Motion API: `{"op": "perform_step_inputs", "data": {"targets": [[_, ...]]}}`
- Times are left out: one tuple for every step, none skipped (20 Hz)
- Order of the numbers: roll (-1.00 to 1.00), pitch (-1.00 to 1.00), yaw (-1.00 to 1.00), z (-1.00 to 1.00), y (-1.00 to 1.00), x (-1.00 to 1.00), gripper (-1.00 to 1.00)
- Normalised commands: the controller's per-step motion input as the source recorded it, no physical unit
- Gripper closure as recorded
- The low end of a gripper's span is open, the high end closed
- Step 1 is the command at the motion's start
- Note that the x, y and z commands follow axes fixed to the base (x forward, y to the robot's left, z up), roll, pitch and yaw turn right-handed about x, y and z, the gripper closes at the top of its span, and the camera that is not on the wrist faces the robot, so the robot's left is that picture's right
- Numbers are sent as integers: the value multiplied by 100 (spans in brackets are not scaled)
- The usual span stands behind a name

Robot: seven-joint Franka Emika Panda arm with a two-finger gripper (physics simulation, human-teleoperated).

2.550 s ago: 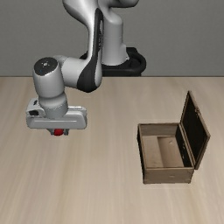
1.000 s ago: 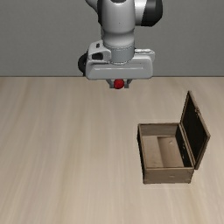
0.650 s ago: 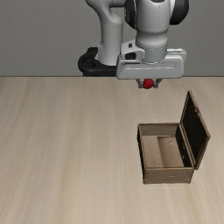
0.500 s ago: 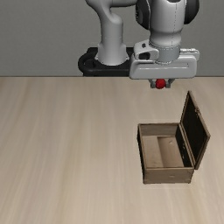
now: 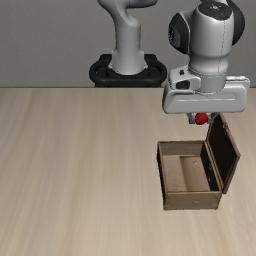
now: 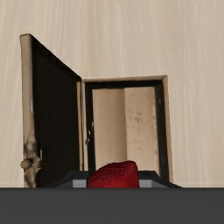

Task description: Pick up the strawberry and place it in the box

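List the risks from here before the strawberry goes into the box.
1. The strawberry, held in the gripper, hangs high above the box, close to the upright lid. Released from this height, it may bounce off the lid or land outside.
2. Descending here, the wide hand could knock the lid.

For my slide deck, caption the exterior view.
Franka gripper holds the strawberry over the open wooden box.
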Motion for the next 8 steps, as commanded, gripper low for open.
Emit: {"op": "perform_step_inputs", "data": {"targets": [[0, 0, 0, 0, 0, 0, -100], [0, 0, 0, 0, 0, 0, -100], [0, 0, 0, 0, 0, 0, -100], [0, 0, 0, 0, 0, 0, -100], [0, 0, 0, 0, 0, 0, -100], [0, 0, 0, 0, 0, 0, -100], [0, 0, 0, 0, 0, 0, -100], [0, 0, 0, 0, 0, 0, -100]]}}
